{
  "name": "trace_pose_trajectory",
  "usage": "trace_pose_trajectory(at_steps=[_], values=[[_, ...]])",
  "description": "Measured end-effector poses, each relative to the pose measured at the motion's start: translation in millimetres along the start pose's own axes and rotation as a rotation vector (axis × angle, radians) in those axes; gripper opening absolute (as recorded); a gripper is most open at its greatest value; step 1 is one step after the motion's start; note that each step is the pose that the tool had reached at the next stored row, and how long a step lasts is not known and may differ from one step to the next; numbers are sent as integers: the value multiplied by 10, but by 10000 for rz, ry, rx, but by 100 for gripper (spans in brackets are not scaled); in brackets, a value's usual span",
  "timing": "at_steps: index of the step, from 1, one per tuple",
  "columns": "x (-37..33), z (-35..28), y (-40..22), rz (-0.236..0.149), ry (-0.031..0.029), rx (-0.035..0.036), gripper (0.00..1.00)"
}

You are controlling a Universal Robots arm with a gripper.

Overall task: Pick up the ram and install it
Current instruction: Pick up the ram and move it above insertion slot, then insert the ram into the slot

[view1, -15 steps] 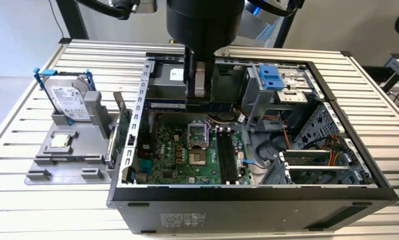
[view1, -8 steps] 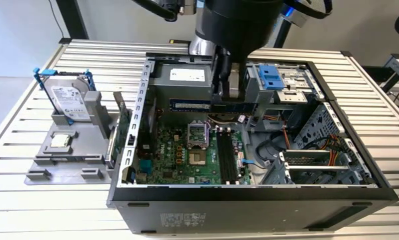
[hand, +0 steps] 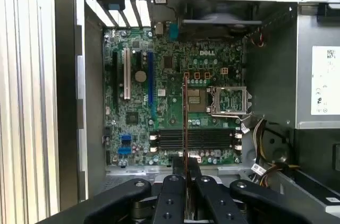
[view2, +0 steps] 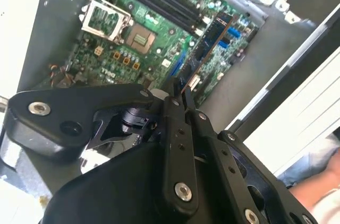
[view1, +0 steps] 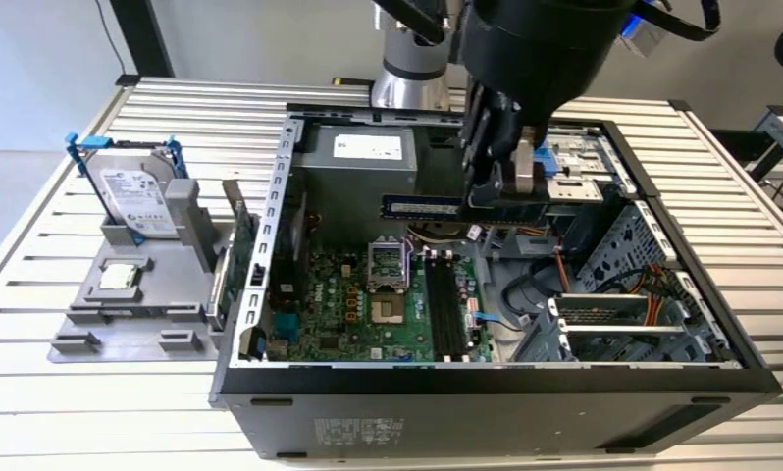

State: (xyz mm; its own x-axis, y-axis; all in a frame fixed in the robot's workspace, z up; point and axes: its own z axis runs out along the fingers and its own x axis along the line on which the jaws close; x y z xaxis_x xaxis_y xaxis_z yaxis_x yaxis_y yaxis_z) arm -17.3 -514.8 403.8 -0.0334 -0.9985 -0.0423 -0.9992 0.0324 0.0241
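Note:
My gripper (view1: 486, 203) is shut on the ram (view1: 425, 206), a long thin dark-blue stick held level above the open computer case, well above the motherboard (view1: 352, 304). The stick juts from the fingers toward the exterior view's left. Below it lie the black memory slots (view1: 444, 306), with nothing seated in them. In the first wrist view the ram (hand: 185, 120) shows edge-on as a thin line running out from the gripper (hand: 186, 163) across the slots (hand: 194, 139). In the second wrist view the ram (view2: 210, 43) extends from the gripper (view2: 178, 92) over the board.
The case walls (view1: 281, 196) ring the motherboard, with the power supply (view1: 365, 157) at the back and a drive cage and cables (view1: 601, 314) on the exterior view's right. A hard drive in a blue bracket (view1: 136, 196) and a green card (view1: 241, 245) stand on a grey fixture (view1: 130, 304) outside.

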Motion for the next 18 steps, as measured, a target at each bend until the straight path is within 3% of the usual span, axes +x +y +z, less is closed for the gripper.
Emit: trace_pose_trajectory(at_steps=[5, 8, 12, 18], values=[[-7, -4, -212, 1, -2, -10, 0], [-11, -8, -308, 0, 1, -12, 0], [-13, -7, -351, 0, 1, -11, 0], [-15, -7, -351, 7, 8, -10, 0]])
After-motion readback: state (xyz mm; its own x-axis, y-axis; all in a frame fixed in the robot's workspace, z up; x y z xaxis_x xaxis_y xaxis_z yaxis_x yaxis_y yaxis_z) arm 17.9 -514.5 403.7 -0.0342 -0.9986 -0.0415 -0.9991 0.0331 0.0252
